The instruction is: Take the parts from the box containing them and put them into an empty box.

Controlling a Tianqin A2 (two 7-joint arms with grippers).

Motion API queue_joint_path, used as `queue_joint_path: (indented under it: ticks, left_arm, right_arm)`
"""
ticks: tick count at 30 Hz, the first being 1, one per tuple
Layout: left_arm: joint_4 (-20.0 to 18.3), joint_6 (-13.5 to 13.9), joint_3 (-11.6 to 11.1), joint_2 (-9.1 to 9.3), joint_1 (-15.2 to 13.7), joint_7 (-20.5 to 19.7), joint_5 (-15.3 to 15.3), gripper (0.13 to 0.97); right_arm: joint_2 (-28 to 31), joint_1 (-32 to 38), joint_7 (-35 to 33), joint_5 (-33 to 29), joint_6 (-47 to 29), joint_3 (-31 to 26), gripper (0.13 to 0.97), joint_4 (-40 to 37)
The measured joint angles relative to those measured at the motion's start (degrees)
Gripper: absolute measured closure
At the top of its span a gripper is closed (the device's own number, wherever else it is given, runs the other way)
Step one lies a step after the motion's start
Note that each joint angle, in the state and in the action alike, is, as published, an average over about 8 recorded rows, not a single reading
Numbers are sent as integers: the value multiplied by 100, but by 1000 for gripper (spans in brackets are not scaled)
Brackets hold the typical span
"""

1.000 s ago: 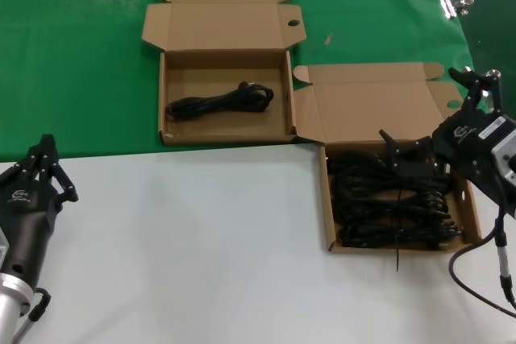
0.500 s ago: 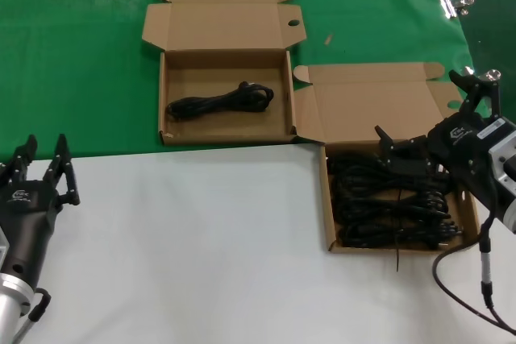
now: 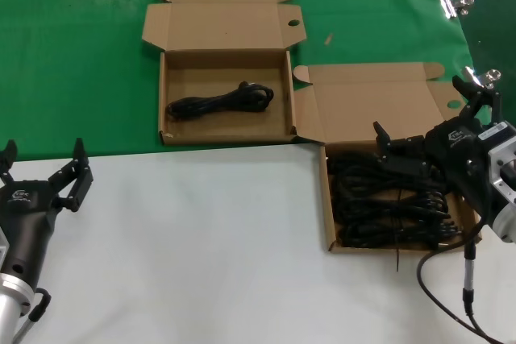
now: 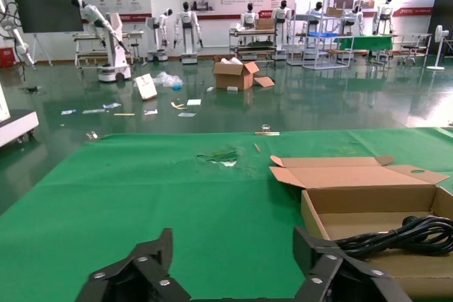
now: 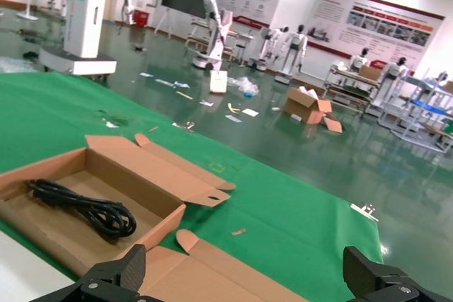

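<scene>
Cables (image 3: 391, 203) fill the near box (image 3: 332, 235), packed tight and overlapping; one single cable (image 3: 219, 102) lies in the far box (image 3: 164, 102). Right gripper (image 3: 423, 122) hangs over the near box's far edge, fingers spread wide, holding nothing; one finger sits just above the top bundle, the other out past the box's side wall.

Risks, as judgement: bundles are tangled, so a pinch may drag two at once or snag a loose loop; the outer finger can catch the side wall or the folded-back lid below the fingers on descent.

Room: tight inside the box, walls close to the fingers. Open table (image 3: 201, 255) toward the left gripper (image 3: 40, 171), which is opening its fingers, at the table's near-left. Path to the far box looks clear.
</scene>
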Motion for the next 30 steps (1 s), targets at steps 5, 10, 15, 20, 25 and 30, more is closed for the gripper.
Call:
queue_joint_path:
  ticks: [5, 10, 15, 20, 25, 30]
  left_arm:
    - [0, 0, 0, 0, 0, 0, -1, 479]
    - [0, 0, 0, 0, 0, 0, 0, 388]
    - [0, 0, 0, 0, 0, -1, 0, 297]
    - [0, 0, 0, 0, 0, -1, 0, 268]
    - [0, 0, 0, 0, 0, -1, 0, 196]
    - [0, 0, 0, 0, 0, -1, 0, 164]
  right_arm:
    - [-172, -70, 33, -10, 77, 81, 129, 18]
    - [-344, -139, 67, -19, 154, 161, 129, 35]
    - [-513, -208, 101, -28, 230, 240, 129, 53]
    - [-686, -278, 135, -37, 307, 321, 129, 70]
    - [-858, -348, 169, -47, 384, 402, 129, 88]
    - [-1029, -417, 202, -57, 461, 482, 129, 105]
